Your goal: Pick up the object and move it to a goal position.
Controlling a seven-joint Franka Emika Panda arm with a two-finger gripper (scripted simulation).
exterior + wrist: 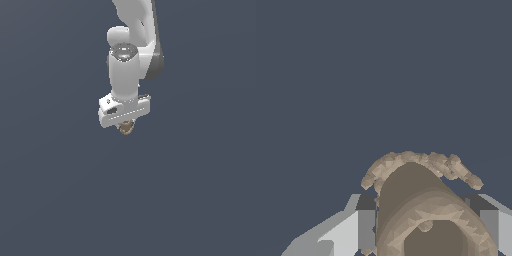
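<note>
The object (126,128) is a small tan-brown knobbly item that peeks out just below the white hand in the exterior view. In the wrist view the object (421,200) fills the space between the two fingers (363,227), showing a rounded body and a knobbly flared rim. My gripper (126,126) is shut on the object, with a finger pressed against each side. Its fingertips are mostly hidden behind the hand in the exterior view. The goal position is not marked in either view.
A plain dark blue-grey surface (60,190) surrounds the arm on all sides. The white arm (131,45) comes down from the top of the exterior view.
</note>
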